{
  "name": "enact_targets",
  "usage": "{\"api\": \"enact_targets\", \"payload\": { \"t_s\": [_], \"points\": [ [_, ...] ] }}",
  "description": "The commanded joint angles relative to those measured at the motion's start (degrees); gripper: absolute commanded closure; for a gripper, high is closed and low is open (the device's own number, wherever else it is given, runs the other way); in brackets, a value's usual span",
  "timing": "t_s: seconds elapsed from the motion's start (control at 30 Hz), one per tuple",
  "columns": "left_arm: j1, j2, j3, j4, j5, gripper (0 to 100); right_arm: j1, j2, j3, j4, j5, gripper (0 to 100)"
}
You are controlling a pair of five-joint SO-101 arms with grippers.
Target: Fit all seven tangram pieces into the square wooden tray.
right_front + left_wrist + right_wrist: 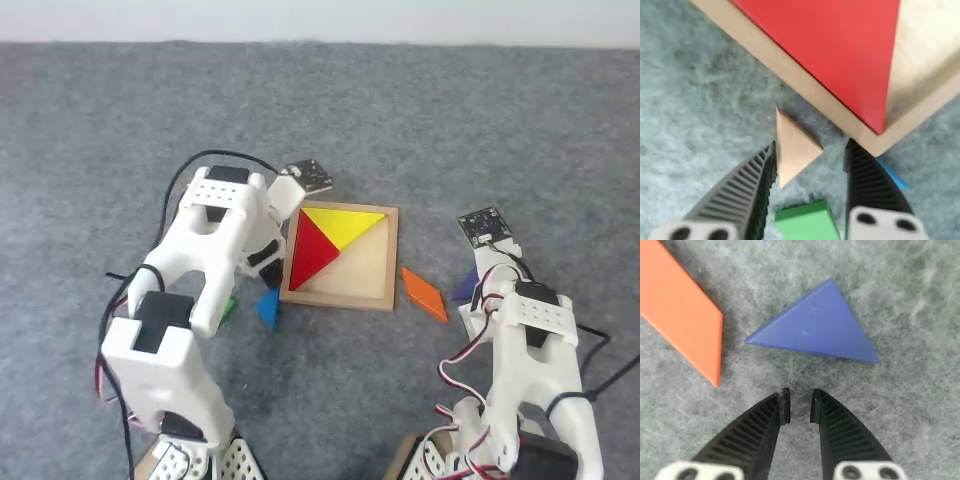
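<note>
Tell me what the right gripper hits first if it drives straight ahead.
Likely the dark blue triangle, just ahead of the right gripper; the orange piece sits off to the side. Height is unclear.

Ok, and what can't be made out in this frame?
Green piece: high view, mostly under the left arm; left wrist view, cut by the edge, so shape unclear.
Light blue piece: left wrist view, largely behind a pincer finger.
Dark blue triangle: high view, partly covered by the right arm.
</note>
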Motion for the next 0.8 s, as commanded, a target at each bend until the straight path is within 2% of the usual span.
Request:
{"api": "enact_targets", "payload": {
  "t_s": [0.0,0.17,0.6,0.77],
  "points": [
    [0.8,-0.4,-4.3,-0.4,0.6,78,0.7,0.0,-0.3,-0.6,0.4,90.1],
    [-0.4,-0.3,-4.1,0.0,-4.1,78,0.7,0.0,-0.3,-0.6,0.4,90.1],
    [-1.3,8.0,-10.1,1.8,-4.0,81,0.7,0.0,-0.3,-0.6,0.4,90.1],
    [-1.3,8.0,-10.0,2.0,-3.1,88,0.7,0.0,-0.3,-0.6,0.4,90.1]
  ]
}}
